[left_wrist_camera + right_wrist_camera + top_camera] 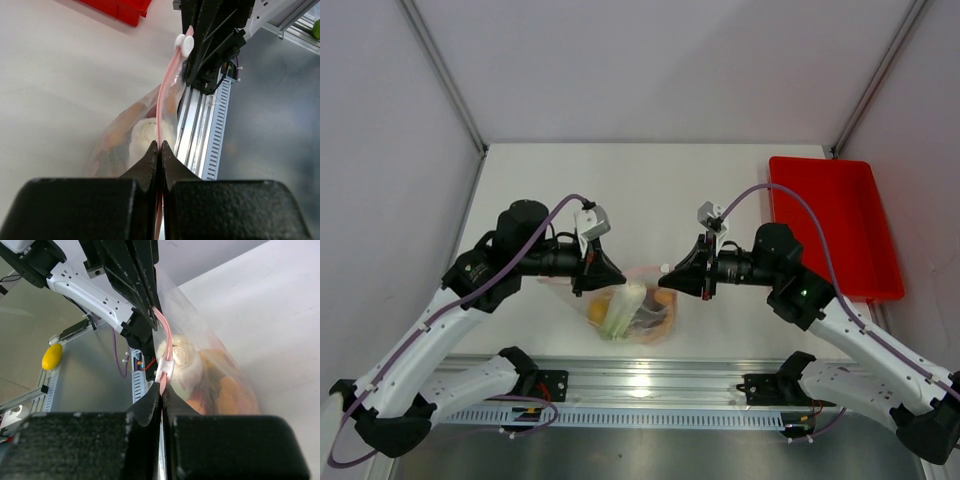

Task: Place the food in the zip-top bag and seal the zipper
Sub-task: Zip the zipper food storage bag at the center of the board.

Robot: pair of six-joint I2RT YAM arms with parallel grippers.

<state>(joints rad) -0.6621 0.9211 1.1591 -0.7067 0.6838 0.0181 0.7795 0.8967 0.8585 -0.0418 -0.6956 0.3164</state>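
zipper [161, 107]: pink | bag [197, 327]: clear (faint pinkish tint) | slider [185, 44]: white | tray [830, 225]: red

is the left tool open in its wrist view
No, the left tool is pinched shut on the zipper of the bag.

1 zip-top bag [642, 312], 1 red tray [832, 222], 2 hands [620, 282] [663, 279]

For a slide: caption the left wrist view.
Left gripper shut on the zipper of the zip-top bag, food inside.
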